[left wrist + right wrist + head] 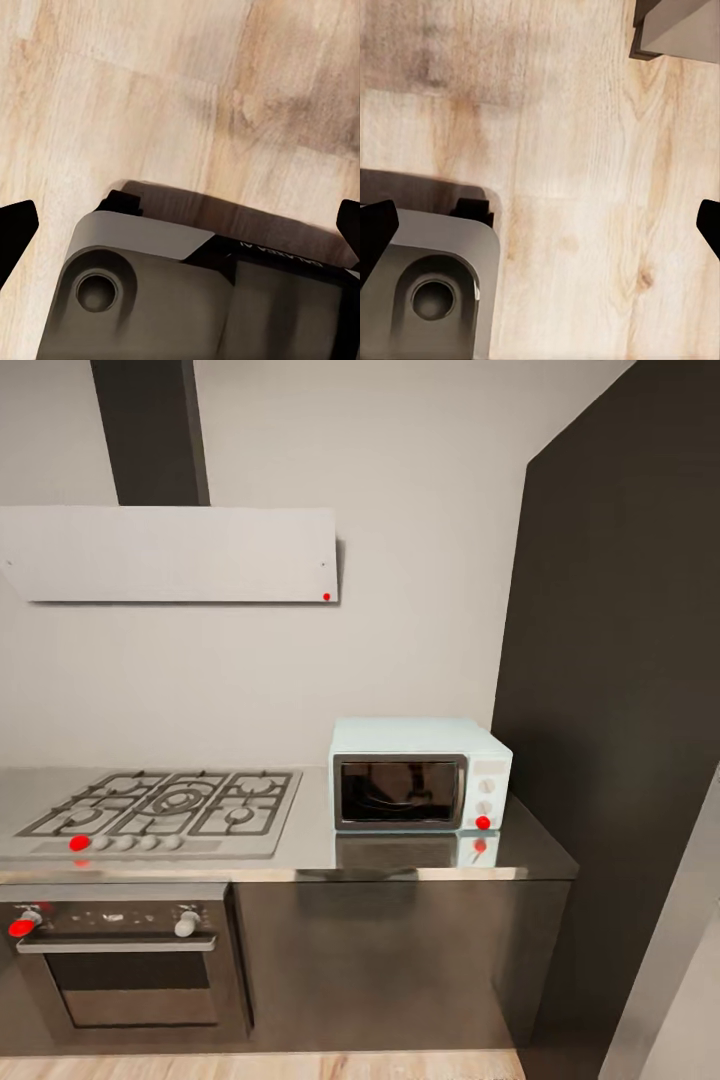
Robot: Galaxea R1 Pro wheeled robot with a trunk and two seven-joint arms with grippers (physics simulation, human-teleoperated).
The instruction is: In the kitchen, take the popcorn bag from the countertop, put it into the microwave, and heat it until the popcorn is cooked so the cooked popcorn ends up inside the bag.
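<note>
You face the small pale blue-white microwave (420,773); no popcorn sack here.
It sits door shut on the long grey metal countertop (300,860), beside the gas hob (165,805); both claws spread wide over the wooden floor (577,150); find the sack first.

A home kitchen: a gas hob (165,808) set into a grey worktop (420,858) at the frame's left, an oven (125,960) beneath, an extractor hood (170,553) above, a microwave (418,775) at centre right.
</note>
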